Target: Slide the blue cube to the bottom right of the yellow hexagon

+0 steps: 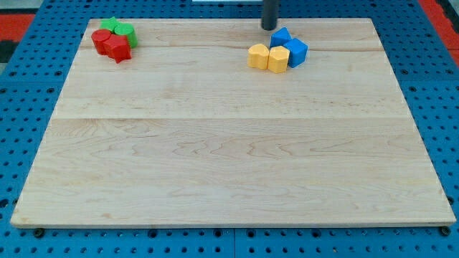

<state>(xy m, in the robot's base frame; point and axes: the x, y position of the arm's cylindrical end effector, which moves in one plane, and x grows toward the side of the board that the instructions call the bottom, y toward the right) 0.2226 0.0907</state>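
The blue cube [295, 51] sits near the view's top, right of centre, touching the right side of the yellow hexagon [278, 59]. A second yellow block [258, 56] sits just left of the hexagon. Another blue block [281, 36] sits behind the hexagon and cube. My tip [269, 28] is a dark rod coming down from the view's top edge, just up and left of that rear blue block, apart from the blue cube.
Two green blocks [119, 29] and two red blocks [110, 45] cluster at the wooden board's [229, 143] top left corner. Blue pegboard surrounds the board on all sides.
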